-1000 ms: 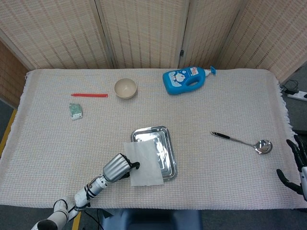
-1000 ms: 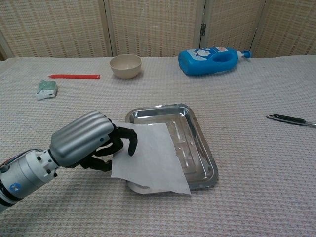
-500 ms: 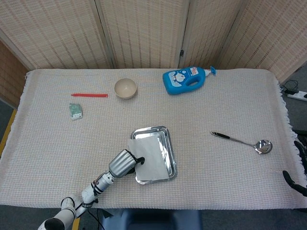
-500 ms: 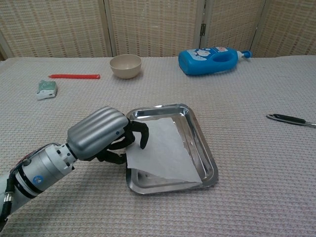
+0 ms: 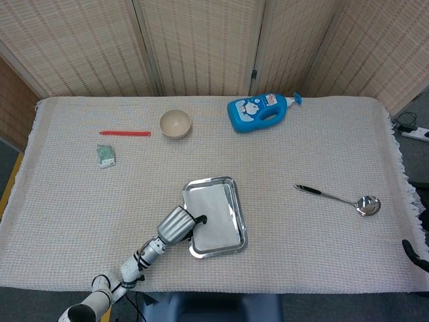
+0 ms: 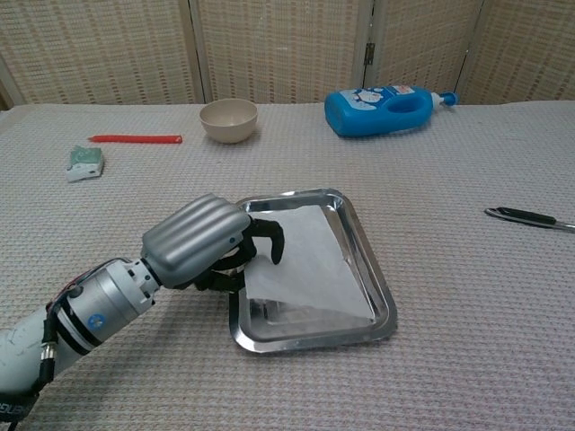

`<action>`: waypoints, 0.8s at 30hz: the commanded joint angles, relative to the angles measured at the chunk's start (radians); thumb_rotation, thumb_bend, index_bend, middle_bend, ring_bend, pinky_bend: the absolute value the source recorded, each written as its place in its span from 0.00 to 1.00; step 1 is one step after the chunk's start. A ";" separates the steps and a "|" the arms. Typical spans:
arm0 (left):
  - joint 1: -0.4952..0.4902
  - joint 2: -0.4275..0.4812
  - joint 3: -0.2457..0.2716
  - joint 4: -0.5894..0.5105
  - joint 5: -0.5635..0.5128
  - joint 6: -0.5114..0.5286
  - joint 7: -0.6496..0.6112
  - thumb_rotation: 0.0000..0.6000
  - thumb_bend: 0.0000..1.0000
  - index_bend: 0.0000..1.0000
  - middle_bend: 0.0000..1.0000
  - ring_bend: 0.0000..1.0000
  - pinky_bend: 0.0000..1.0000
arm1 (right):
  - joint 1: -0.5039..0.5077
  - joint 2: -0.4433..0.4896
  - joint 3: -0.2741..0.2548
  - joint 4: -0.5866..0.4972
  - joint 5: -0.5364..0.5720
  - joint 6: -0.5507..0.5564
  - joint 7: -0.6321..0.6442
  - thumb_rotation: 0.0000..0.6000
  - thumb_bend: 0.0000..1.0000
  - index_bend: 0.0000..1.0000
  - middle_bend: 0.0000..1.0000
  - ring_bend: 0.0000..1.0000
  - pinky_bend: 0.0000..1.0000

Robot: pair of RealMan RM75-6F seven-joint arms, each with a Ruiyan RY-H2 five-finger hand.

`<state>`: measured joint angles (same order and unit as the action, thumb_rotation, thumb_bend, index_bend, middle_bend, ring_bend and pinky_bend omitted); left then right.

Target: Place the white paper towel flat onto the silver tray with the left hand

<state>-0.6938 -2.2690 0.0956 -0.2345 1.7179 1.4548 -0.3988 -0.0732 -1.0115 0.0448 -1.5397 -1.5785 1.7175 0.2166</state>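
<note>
- The left hand (image 6: 211,244) hovers over the near-left edge of the silver tray (image 6: 382,296), its dark fingers (image 6: 269,241) curled down onto the white paper towel (image 6: 310,260) and pinching its left edge.
- The towel lies inside the tray, covering most of its floor. In the chest view its left side lifts slightly under the fingers, while the right side looks settled against the metal.
- A strip of bare tray floor shows at the near end, so the sheet sits toward the far part of the tray.
- To finish well, the hand would best lower the held edge until it touches the floor, then part the fingers slowly so the sheet does not cling and drag.
- Lifting straight up and away afterward, not sideways, seems safest, since thin paper probably shifts or folds easily.
- The right hand (image 5: 415,251) shows only as a sliver of dark finger at the head view's right edge; whether it is spread or curled cannot be told.
</note>
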 commanded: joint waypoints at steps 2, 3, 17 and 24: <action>0.000 0.001 0.000 -0.003 -0.001 0.015 -0.004 1.00 0.57 0.36 1.00 1.00 1.00 | 0.001 0.000 0.000 -0.001 -0.004 -0.002 -0.002 1.00 0.36 0.00 0.00 0.00 0.00; 0.001 0.002 0.000 -0.004 -0.001 0.019 -0.004 1.00 0.53 0.34 1.00 1.00 1.00 | 0.000 -0.001 0.000 -0.001 -0.006 -0.002 -0.003 1.00 0.36 0.00 0.00 0.00 0.00; 0.004 0.035 0.010 -0.054 0.007 0.050 0.044 1.00 0.26 0.29 1.00 1.00 1.00 | -0.002 -0.002 0.002 -0.005 -0.019 0.002 -0.006 1.00 0.36 0.00 0.00 0.00 0.00; 0.013 0.067 0.007 -0.128 0.005 0.052 0.127 1.00 0.22 0.27 1.00 1.00 1.00 | -0.002 -0.003 -0.003 -0.008 -0.039 0.006 -0.012 1.00 0.36 0.00 0.00 0.00 0.00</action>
<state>-0.6832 -2.2107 0.1046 -0.3452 1.7241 1.5094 -0.2924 -0.0751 -1.0142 0.0432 -1.5471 -1.6146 1.7220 0.2061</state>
